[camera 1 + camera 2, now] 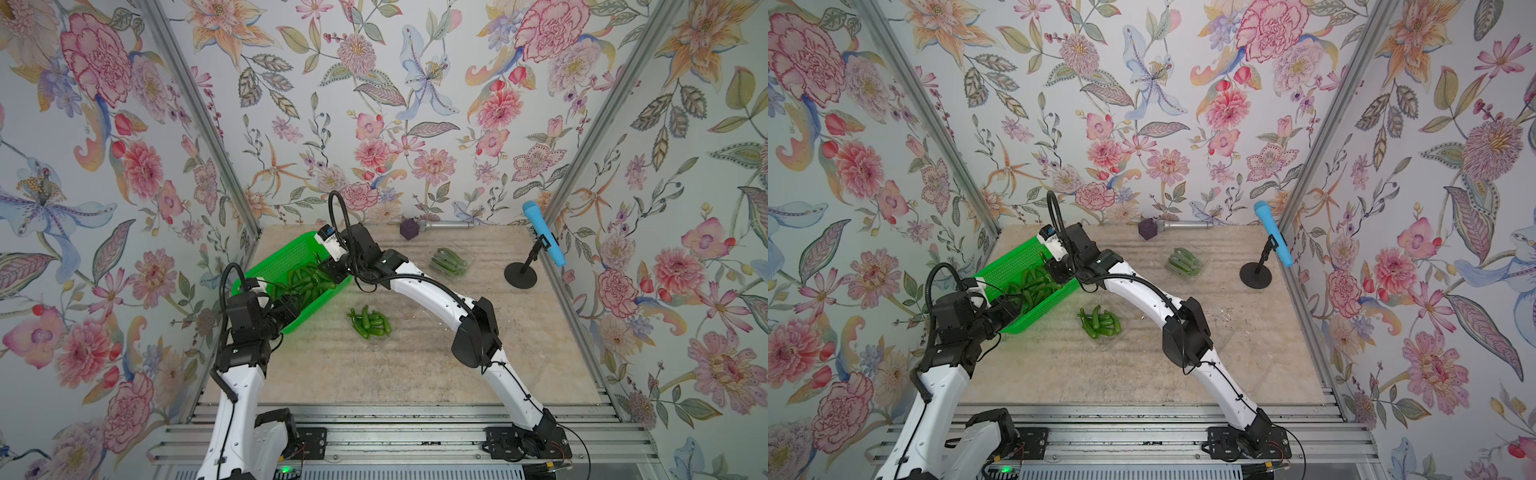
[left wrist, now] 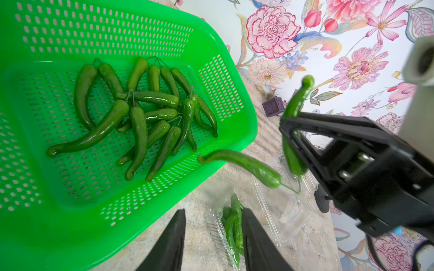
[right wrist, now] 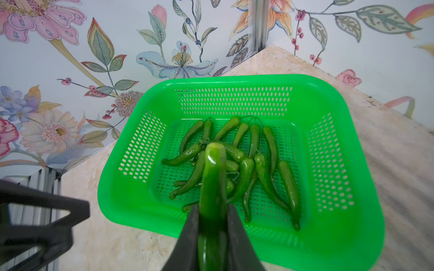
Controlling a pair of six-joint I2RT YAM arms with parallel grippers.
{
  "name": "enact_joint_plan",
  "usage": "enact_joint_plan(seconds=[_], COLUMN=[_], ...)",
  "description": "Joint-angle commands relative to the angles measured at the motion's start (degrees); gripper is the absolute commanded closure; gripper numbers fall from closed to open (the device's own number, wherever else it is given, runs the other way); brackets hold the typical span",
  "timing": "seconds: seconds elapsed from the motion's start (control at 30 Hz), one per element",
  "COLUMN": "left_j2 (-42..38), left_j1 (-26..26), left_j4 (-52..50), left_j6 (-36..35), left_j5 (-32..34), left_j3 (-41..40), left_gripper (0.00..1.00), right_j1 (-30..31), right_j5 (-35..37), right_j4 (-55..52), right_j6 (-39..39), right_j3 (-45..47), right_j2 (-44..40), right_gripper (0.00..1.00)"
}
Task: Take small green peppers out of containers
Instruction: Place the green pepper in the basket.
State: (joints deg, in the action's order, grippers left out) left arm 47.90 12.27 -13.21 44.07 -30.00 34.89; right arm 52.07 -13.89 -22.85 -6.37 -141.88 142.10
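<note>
**Pepper held over the basket, release is next**

One small green pepper (image 3: pixel 212 178), glossy, slim and slightly curved, is pinched in the right gripper (image 3: pixel 213 207) above the green basket (image 3: pixel 234 79), left of centre in both top views. A second pepper (image 2: pixel 242 163) hangs beside it, apparently joined to it at the thin, wiry stems.

This looks like the drop-off step. The jaws should next part over the basket's middle, so both peppers land on the pile (image 3: pixel 265 173) and not on the rim.

The left gripper (image 2: pixel 213 212), at the basket's lower corner, is spread and empty.

Just below centre in both top views, an open container (image 2: pixel 217 226) of thin, ribbed clear plastic holds more peppers. A closed container (image 1: pixel 451 261) lies slightly below and right of centre. The basket is rigid, perforated plastic.
</note>
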Motion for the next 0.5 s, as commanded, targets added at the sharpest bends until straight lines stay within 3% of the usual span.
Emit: enact_joint_plan(seconds=[0.0, 0.17, 0.47], left_j2=[-2.02, -3.06, -4.21], left_j1=[0.82, 0.83, 0.87], left_j4=[-2.72, -1.8, -3.31], left_j6=[-1.6, -1.3, -3.2], left_j5=[-3.33, -6.2, -8.74], left_j3=[-2.33, -3.84, -2.78], left_gripper=[0.58, 0.57, 0.57], right_j1=[0.35, 0.56, 1.78], right_j5=[-2.6, -2.79, -0.9], right_j4=[6.99, 13.33, 19.14], right_j6=[-5.47, -8.85, -12.41], right_j3=[-4.63, -4.8, -12.84], right_j2=[2.74, 6.31, 16.45], right_gripper=[0.96, 0.87, 0.86])
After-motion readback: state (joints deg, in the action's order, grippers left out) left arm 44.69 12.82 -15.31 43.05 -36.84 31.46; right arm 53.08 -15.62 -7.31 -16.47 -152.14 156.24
